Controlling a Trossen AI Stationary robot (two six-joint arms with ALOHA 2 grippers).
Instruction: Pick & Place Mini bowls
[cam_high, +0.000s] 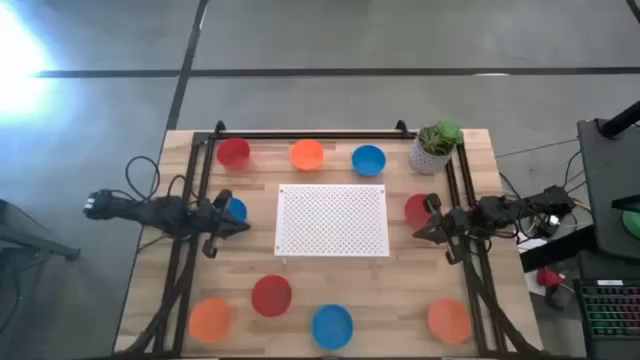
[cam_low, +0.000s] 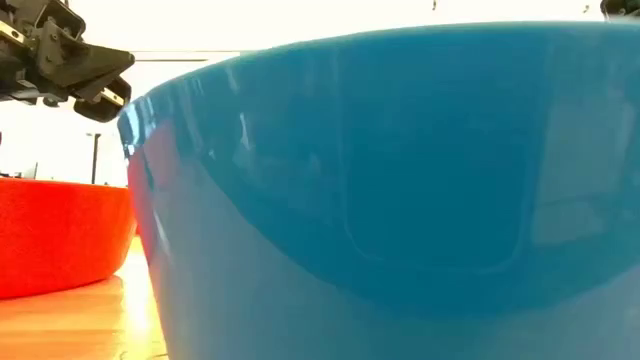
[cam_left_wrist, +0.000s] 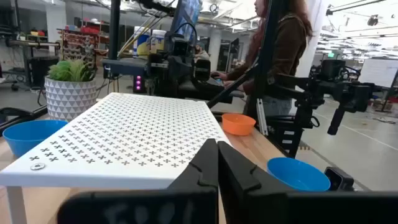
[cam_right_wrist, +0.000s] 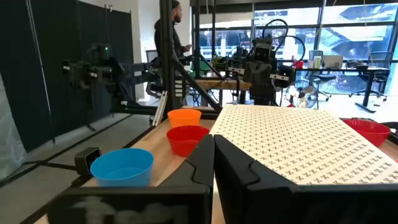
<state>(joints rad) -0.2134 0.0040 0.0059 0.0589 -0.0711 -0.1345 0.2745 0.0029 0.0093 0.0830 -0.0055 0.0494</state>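
Blue bowl under my left claw (both claws pressed together, empty): open, descend, grasp.

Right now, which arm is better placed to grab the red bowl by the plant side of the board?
Probably the right. In the high view the right hand sits next to that red bowl, while the left hand is across the board, beside a blue bowl.
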